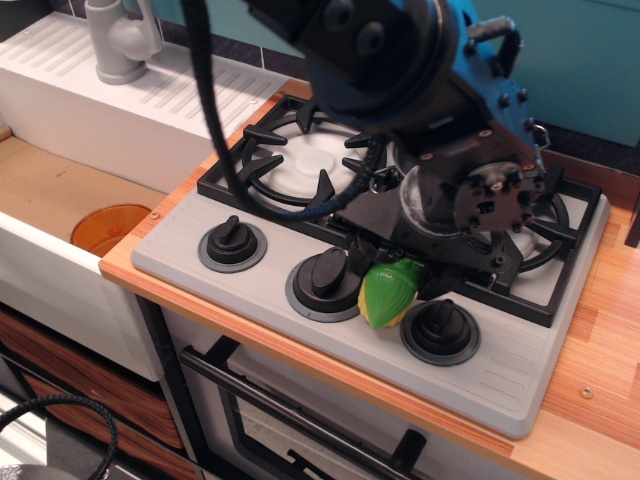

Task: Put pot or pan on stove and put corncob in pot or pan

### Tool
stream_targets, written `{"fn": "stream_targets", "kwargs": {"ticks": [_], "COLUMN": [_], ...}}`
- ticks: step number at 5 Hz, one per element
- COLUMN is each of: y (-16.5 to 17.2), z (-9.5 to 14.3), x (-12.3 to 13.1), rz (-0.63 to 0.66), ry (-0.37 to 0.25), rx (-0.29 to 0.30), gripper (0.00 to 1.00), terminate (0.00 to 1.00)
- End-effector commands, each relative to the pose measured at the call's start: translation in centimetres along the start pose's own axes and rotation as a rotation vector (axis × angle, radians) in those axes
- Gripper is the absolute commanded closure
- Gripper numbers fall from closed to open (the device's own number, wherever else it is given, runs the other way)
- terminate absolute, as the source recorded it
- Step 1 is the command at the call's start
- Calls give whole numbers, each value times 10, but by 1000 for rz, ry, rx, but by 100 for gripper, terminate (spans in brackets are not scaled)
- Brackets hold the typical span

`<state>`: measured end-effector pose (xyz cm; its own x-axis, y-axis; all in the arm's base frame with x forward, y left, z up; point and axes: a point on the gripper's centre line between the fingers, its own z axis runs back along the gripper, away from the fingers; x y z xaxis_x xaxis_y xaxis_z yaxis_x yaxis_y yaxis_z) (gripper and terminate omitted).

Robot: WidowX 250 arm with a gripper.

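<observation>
corncob (388, 293): glossy plastic, green and yellow
stove (500, 375): matt grey, ribbed; black matt grates
knobs (441, 326): black plastic
counter (600, 330): wood-grain, smooth
gripper (392, 272): black, matt

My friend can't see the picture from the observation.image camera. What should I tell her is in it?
A black and blue robot arm reaches down over a grey stove, its claw right at a small green and yellow toy corncob lying between two black knobs. A shiny pot sits mostly hidden behind the arm. A white sink is at the left.
</observation>
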<state>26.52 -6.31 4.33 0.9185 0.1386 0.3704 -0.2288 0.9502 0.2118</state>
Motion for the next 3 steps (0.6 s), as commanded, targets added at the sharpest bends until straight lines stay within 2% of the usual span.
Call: {"fn": "stream_targets", "kwargs": {"ticks": [1,2,3], "y": [0,-5,-15], "z": [63,81,82], "x": [36,54,75], "rz": [20,-4,3], "ry": [14,3,-6], "rx": [26,69,67], "gripper": [100,100,100], "terminate": [0,0,0]}}
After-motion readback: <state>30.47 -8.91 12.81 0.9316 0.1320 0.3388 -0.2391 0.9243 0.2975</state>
